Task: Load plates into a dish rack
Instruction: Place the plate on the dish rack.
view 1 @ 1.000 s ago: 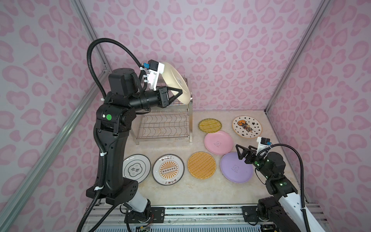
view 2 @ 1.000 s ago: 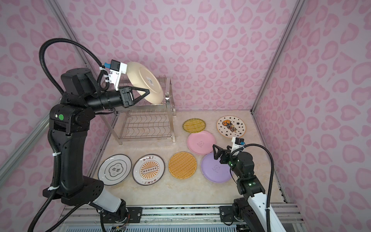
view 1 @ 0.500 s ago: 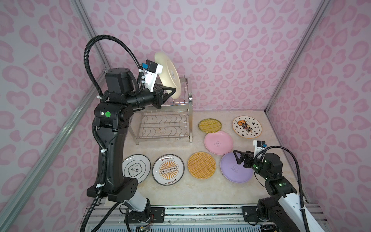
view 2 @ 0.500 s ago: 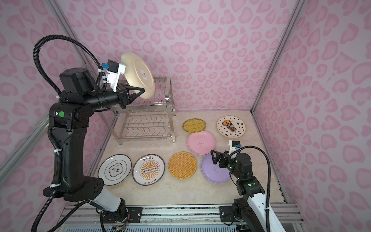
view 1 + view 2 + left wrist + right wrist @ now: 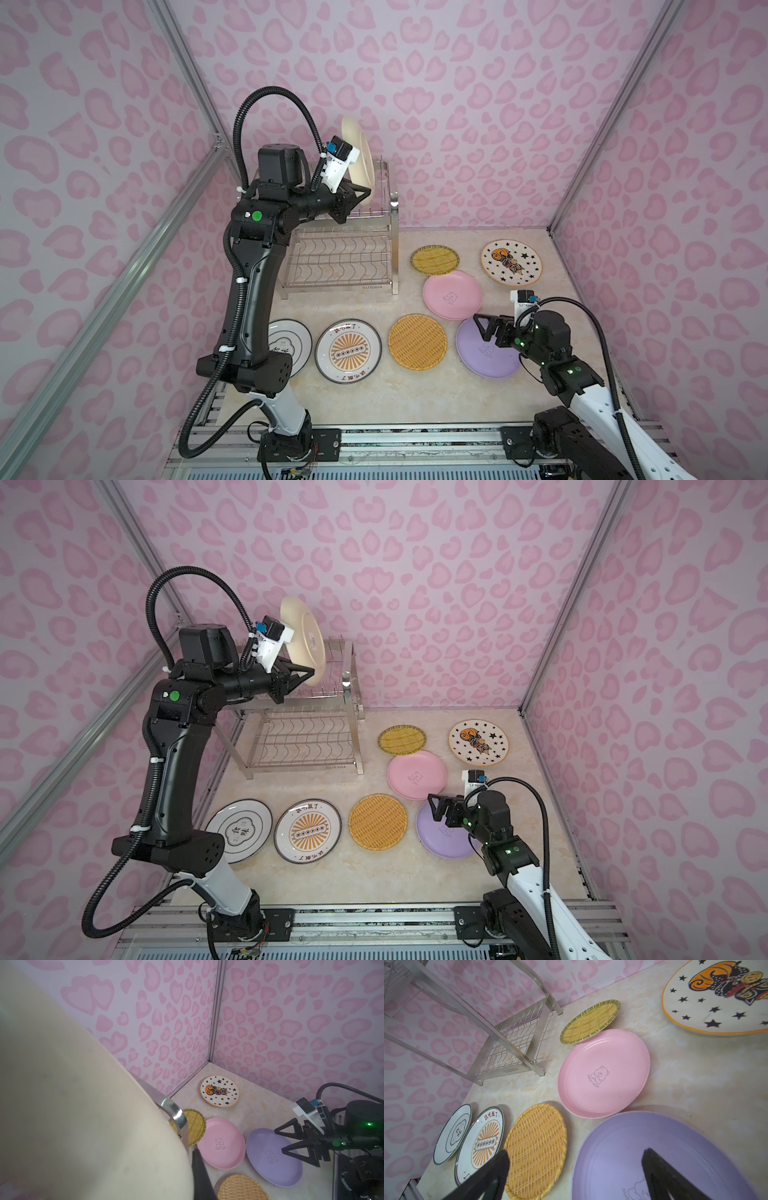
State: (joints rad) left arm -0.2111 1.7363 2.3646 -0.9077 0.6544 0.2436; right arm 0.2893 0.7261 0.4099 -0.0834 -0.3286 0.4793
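The left gripper point(image 5: 365, 194) has its jaws clamped on the lower rim of the cream plate point(image 5: 365, 174), in the upper middle of both top views. The plate stands on edge above the top tier of the dish rack point(image 5: 345, 257). Its long axis runs up and down the frame, with the top leaning a little toward the upper left. One broad face turns toward the right of the frame point(image 5: 305, 638). Whether its lower edge touches the rack's prongs I cannot tell. In the left wrist view the plate point(image 5: 72, 1115) fills the left half as a blurred cream surface.

The other seven plates lie flat on the table point(image 5: 415, 399). The dark-rimmed plate point(image 5: 293, 343), the sunburst plate point(image 5: 348, 351), a yellow woven plate point(image 5: 417, 341) and the lilac plate point(image 5: 486, 353) form a row across the lower middle. Above them lie the pink plate point(image 5: 452, 294), a greenish woven plate point(image 5: 434, 259) whose edge the pink one overlaps, and the star plate point(image 5: 512, 262).

The right gripper point(image 5: 481, 328) hangs over the upper left edge of the lilac plate, jaws wide apart and holding nothing. In the right wrist view its dark fingers point(image 5: 488, 1178) frame the lilac and woven plates.
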